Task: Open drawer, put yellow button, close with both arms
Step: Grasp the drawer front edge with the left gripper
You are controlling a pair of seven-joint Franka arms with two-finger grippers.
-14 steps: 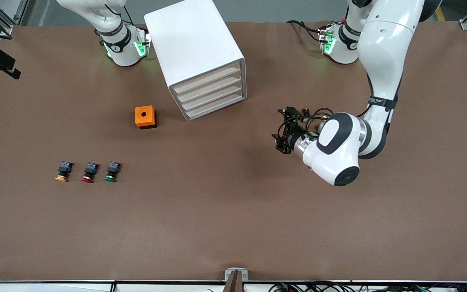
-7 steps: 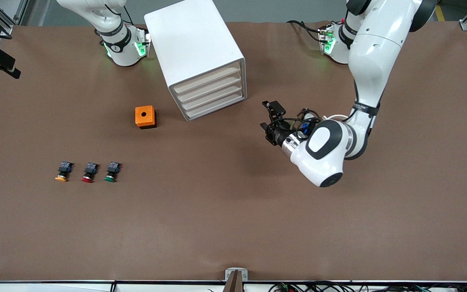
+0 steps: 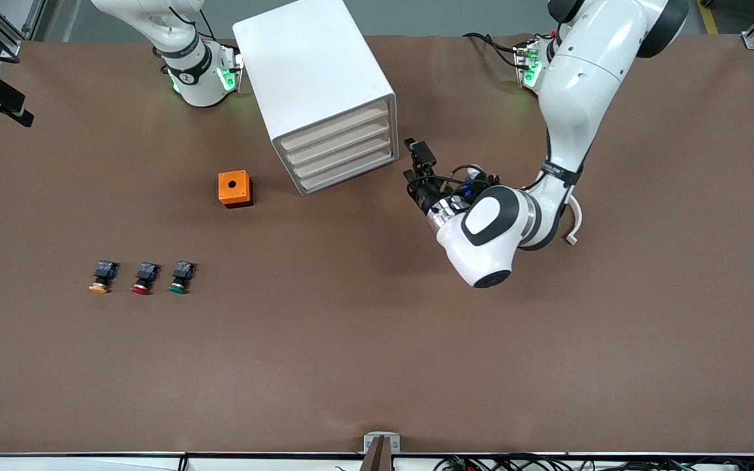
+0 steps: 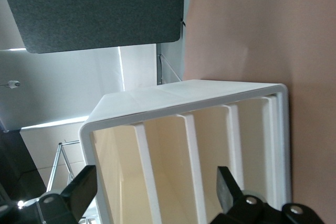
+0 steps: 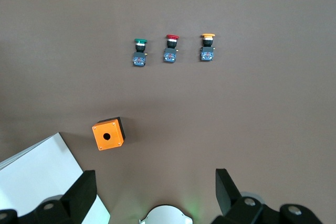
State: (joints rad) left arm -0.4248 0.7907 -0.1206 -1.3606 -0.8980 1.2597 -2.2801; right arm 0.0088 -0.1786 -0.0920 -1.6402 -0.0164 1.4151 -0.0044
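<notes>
Yellow button flat on brown table toward right arm's end, outermost of a row with red button and green button, nearer the front camera than orange box; well apart from left gripper. Left gripper released, jaws wide and empty, just beside cabinet at the corner of its drawer fronts, all four shut, lowest drawer included. Right gripper spread, empty, waiting high over table by its base.
</notes>
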